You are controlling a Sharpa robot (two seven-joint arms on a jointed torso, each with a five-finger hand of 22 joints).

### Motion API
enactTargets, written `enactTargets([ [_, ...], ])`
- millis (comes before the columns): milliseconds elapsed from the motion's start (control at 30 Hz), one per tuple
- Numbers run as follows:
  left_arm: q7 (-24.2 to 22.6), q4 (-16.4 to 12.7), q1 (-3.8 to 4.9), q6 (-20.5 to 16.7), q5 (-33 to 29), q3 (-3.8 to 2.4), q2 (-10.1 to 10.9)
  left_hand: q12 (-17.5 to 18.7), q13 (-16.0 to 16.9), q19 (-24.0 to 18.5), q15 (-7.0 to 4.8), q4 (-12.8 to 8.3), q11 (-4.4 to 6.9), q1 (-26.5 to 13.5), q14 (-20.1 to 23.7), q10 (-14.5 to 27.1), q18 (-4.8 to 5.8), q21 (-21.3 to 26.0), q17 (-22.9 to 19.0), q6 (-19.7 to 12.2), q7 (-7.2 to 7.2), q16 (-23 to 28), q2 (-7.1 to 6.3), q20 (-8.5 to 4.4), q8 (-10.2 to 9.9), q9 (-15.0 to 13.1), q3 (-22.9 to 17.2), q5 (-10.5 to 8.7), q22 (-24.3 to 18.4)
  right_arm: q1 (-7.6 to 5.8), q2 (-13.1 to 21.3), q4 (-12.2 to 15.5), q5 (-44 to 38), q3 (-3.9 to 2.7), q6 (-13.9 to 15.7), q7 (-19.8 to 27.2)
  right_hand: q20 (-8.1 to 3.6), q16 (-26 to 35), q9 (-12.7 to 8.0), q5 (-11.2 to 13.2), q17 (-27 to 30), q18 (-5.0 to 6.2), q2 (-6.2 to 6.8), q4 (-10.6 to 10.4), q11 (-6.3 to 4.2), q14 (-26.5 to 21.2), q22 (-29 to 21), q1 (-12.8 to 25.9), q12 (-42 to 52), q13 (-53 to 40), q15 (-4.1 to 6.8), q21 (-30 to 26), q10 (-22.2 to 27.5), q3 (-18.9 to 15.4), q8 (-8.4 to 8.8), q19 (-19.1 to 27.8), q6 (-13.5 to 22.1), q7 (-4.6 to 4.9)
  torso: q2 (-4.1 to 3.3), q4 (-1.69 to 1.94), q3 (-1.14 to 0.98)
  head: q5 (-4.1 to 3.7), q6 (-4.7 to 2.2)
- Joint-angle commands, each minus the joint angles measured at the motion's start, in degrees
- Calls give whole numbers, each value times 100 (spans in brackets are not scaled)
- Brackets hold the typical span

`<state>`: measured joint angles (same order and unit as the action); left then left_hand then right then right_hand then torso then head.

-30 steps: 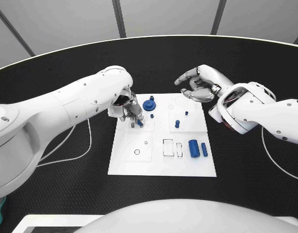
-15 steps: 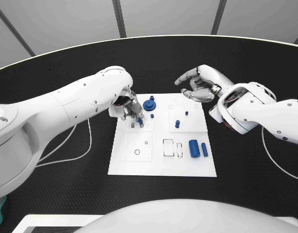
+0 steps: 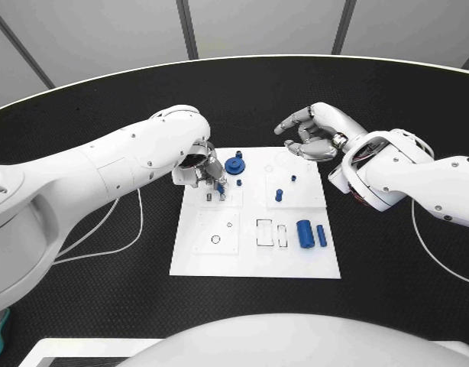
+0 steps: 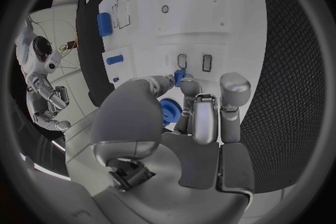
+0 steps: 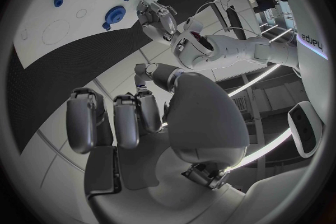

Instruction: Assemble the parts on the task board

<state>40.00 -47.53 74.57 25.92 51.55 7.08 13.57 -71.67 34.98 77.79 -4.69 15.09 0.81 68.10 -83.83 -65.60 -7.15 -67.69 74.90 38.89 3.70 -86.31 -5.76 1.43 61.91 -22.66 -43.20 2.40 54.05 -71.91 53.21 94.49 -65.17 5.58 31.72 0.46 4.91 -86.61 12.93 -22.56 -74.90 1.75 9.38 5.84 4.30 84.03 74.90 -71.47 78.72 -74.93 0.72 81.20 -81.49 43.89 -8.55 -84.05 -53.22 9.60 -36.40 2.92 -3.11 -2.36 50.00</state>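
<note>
The white task board (image 3: 257, 260) lies mid-table. My left hand (image 3: 202, 171) hovers over its far left part and pinches a small blue part (image 4: 179, 76) between thumb and a finger, just above two small slots (image 4: 194, 61). A blue gear (image 3: 234, 164) stands right beside that hand. A small blue peg (image 3: 279, 195) stands mid-board, and two blue cylinders (image 3: 312, 234) lie near the right edge. My right hand (image 3: 314, 134) hangs over the board's far right corner, its fingers loosely bent with nothing in them.
Black table (image 3: 411, 290) surrounds the board. A white cable (image 3: 124, 237) loops on the table left of the board, under my left arm. Outlined recesses (image 3: 218, 229) mark the board's near half.
My left hand has shifted slightly toward the gear, carrying the small blue part with it. The right hand has not moved.
</note>
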Motion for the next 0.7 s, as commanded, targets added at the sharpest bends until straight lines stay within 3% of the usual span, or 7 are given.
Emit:
enactTargets([
  [33, 213, -45, 0, -117, 18, 0, 23, -26, -2, -10, 40, -191, -14, 253, -354, 11, 22, -11, 554, -30, -6, 32, 161, 17, -6, -19, -241, 35, 18, 0, -1, 0, 0, 0, -6, 2, 36, 38, -6, -15, -803, 61, -9, 40, -10, 433, 813, 43, -9, -394, -32, -3, 26, 4, 25, -222, -56, -3, -2, 1, -1, -4, 0],
  [300, 183, -194, 0, -354, 33, 0, 116, -35, 15, -7, 44, -243, -20, 280, -353, 1, 23, -17, 543, -52, 2, 37, 138, 22, -30, -33, -312, 35, 26, 0, 2, 3, 0, 0, -17, 5, 36, 35, -8, -14, -810, 58, -12, 37, -8, 435, 820, 49, -3, -398, -33, 5, 21, 2, 30, -225, -61, -1, -1, 1, 1, 0, 0],
  [700, 144, -596, 0, -648, -276, -1, 425, -49, 58, -2, 55, -381, -32, 338, -350, -20, 23, -26, 508, -82, 20, 54, 61, 34, -43, -98, -527, 35, 36, 0, 14, 3, 0, 0, -18, 11, 37, 35, -8, -13, -810, 57, -12, 34, -7, 435, 823, 53, 1, -402, -33, 9, 18, 0, 29, -227, -65, 0, 1, 3, 2, -4, 0],
])
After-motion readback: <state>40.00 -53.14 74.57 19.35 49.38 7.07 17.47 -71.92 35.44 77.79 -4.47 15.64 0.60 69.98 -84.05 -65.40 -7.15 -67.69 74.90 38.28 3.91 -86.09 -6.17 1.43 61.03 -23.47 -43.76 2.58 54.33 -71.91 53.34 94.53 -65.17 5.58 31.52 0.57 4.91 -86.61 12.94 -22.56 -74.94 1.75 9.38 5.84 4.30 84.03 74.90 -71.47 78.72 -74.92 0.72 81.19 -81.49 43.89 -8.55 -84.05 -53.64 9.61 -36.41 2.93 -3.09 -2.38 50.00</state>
